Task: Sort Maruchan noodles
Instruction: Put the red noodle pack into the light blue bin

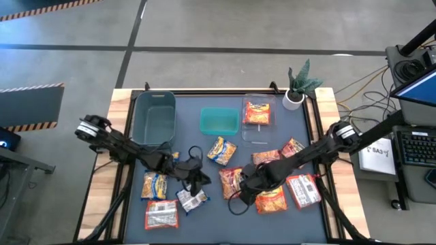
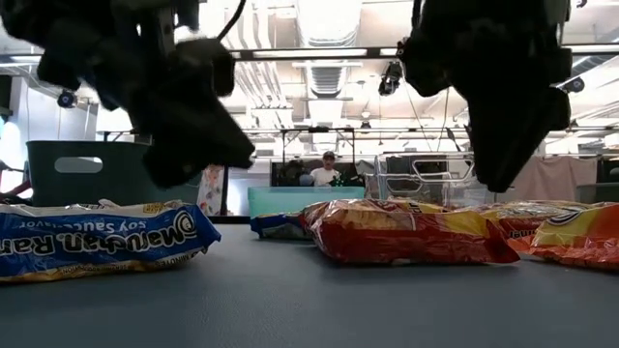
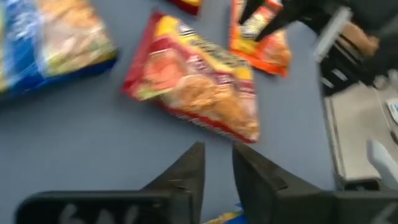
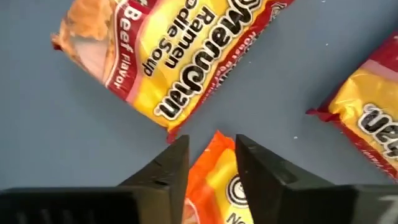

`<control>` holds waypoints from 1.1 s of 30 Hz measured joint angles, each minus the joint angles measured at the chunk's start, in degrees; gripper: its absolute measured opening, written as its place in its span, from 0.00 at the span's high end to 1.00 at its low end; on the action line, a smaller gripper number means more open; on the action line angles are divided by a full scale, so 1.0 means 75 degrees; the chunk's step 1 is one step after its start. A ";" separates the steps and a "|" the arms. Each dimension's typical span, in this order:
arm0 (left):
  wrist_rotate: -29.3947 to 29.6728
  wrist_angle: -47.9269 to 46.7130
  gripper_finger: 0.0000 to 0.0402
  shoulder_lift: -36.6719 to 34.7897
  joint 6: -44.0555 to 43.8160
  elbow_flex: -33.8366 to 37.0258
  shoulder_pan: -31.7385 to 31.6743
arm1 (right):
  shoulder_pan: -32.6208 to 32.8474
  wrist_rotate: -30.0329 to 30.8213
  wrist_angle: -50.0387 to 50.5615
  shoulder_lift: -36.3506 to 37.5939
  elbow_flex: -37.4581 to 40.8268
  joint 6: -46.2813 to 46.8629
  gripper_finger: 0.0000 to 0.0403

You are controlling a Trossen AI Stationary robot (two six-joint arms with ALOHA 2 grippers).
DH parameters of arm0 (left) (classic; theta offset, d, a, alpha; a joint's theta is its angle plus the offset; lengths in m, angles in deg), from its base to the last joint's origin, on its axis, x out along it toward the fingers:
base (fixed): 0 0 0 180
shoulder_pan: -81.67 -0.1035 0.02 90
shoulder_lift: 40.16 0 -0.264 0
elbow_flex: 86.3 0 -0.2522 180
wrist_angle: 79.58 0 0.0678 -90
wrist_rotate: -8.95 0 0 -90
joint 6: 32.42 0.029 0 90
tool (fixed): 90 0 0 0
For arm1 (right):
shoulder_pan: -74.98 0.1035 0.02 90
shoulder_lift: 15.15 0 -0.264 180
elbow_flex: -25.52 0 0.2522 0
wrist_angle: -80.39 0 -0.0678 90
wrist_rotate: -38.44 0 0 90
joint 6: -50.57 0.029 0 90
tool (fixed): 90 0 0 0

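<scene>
Frankly, the right hand (image 4: 211, 163), fingers parted round the orange packet (image 4: 214, 180), risks dropping it; the left hand (image 3: 217, 168) hangs slightly spread, empty.

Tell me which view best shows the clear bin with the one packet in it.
The high view: it looks straight down into the clear bin at the table's far side, showing the single orange-red packet inside. The low view shows only the bin's clear wall behind nearer packets, contents hidden. Neither wrist view shows it.

Red-yellow beef packet (image 4: 168, 56), orange packet (image 4: 214, 177), blue-yellow packet (image 2: 92, 242) (white lettering), teal bin (image 1: 219, 120), grey-blue mat (image 1: 204, 224).
</scene>
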 joint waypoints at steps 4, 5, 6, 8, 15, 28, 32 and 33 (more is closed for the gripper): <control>0.0545 0.0043 0.74 0.0419 -0.0380 0.0045 0.0049 | -0.0008 0.0850 0.0030 -0.0089 0.0061 -0.0060 0.68; 0.0596 0.0012 0.73 0.0554 -0.0390 0.0004 0.0049 | -0.0010 0.0963 0.0003 -0.0115 0.0067 -0.0126 0.70; 0.0644 0.0016 0.73 0.0690 -0.0373 -0.0083 0.0049 | -0.0009 0.1020 0.0040 -0.0125 0.0100 -0.0185 0.73; 0.0698 0.0039 0.74 0.0915 -0.0348 -0.0242 0.0046 | -0.0005 0.1073 -0.0038 -0.0204 0.0145 -0.0310 0.81; 0.0553 0.0060 0.80 0.1604 -0.0152 -0.0862 -0.0002 | -0.0001 0.1215 -0.0857 -0.0423 0.0380 -0.0659 0.97; 0.0288 0.0643 0.48 0.1734 -0.1120 -0.0775 -0.0041 | 0.0015 0.1236 -0.2082 -0.0768 0.0726 -0.0714 0.98; 0.0103 0.1346 0.39 0.1814 -0.1203 -0.0777 -0.0041 | 0.0015 0.1337 -0.2318 -0.0841 0.0717 -0.0761 0.98; 0.0107 0.1321 0.38 0.1830 -0.1269 -0.0781 -0.0041 | 0.0015 0.1351 -0.2371 -0.0849 0.0717 -0.0780 0.98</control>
